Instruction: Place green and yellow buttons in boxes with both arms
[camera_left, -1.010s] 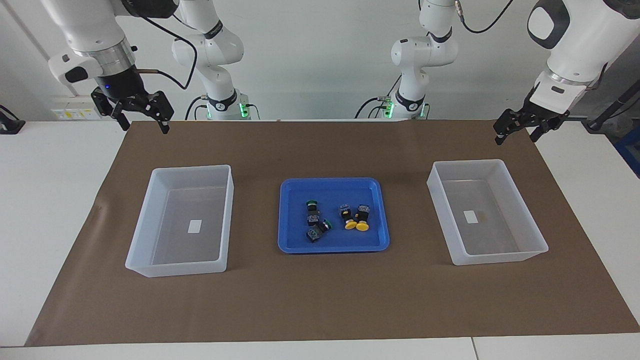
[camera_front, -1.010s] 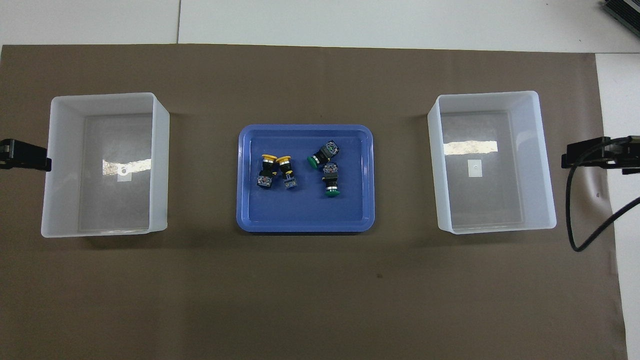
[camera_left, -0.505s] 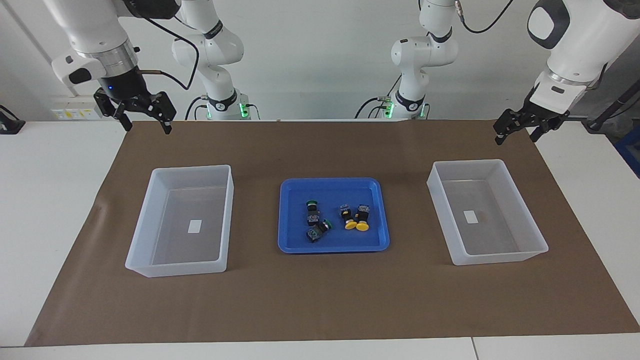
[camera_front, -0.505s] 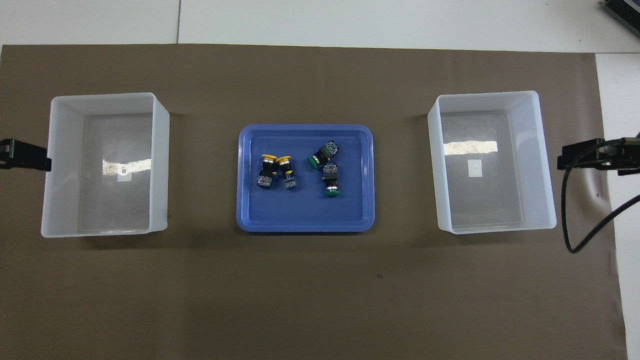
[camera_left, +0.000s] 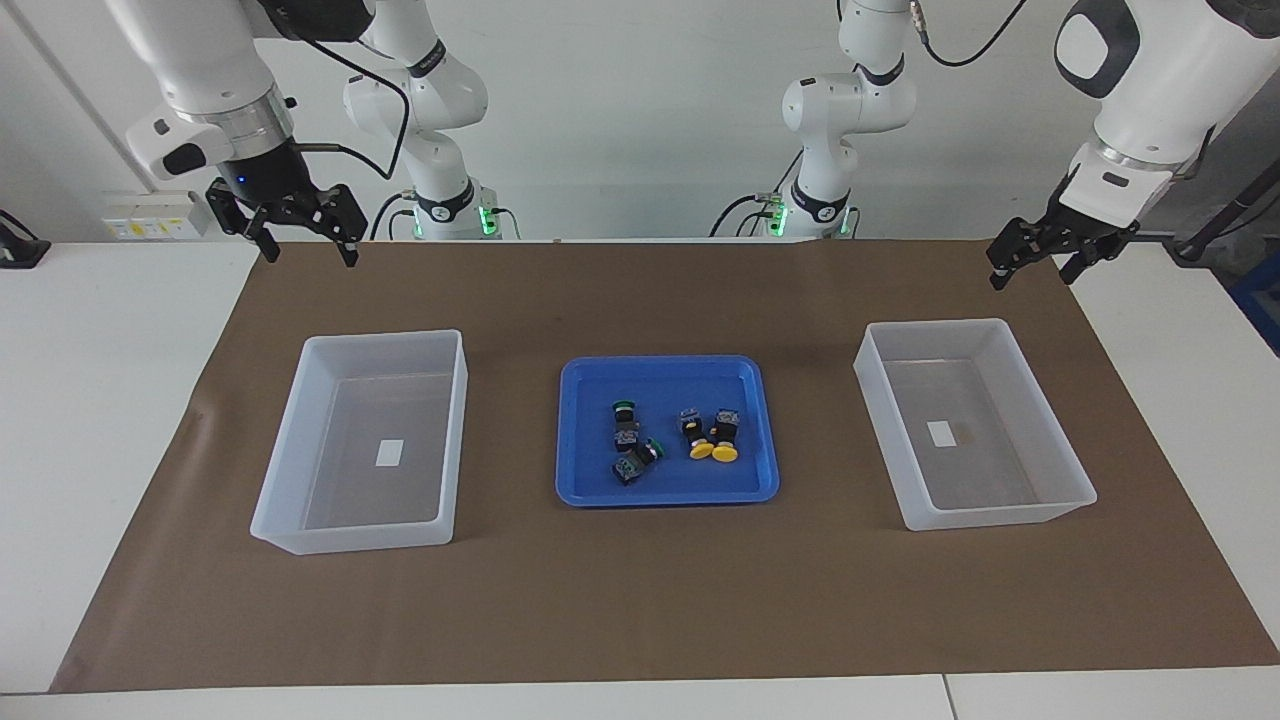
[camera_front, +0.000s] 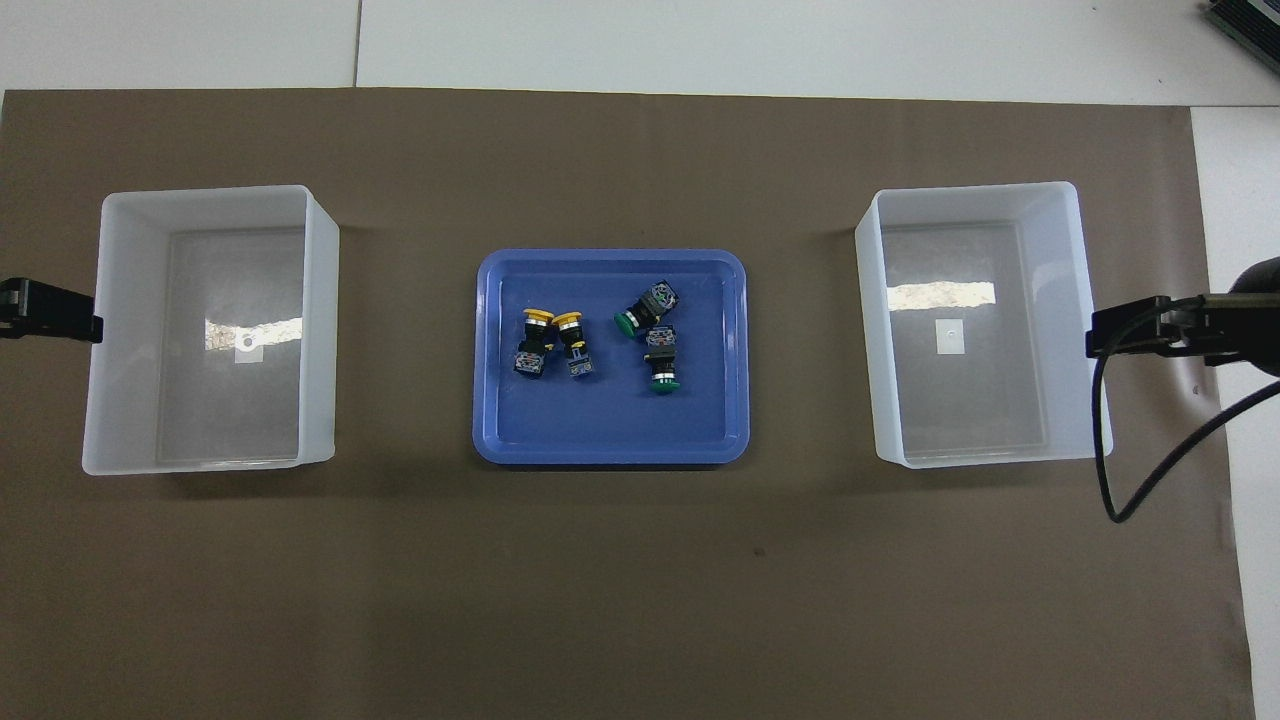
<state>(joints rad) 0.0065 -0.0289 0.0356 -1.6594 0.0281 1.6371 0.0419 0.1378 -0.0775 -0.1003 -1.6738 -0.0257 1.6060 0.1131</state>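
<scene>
On the tray (camera_left: 668, 375) at centre, I see all four buttons (camera_left: 670, 440); boxes (camera_left: 365, 440) (camera_left: 970, 425) at three and nine. Right gripper (camera_left: 305, 245) and left gripper (camera_left: 1035, 262) hang high, fingers spread.

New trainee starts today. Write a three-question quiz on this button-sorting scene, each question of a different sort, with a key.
1. True or false: both boxes, the one at the right arm's end and the one at the left arm's end, hold no buttons.
2. How many yellow buttons and green buttons lie in the blue tray?
3. The right gripper is: A) shut on a button B) open, up over the brown mat's corner C) inside a box

Key
1. True
2. Two yellow, two green
3. B; the left gripper is open too.
</scene>
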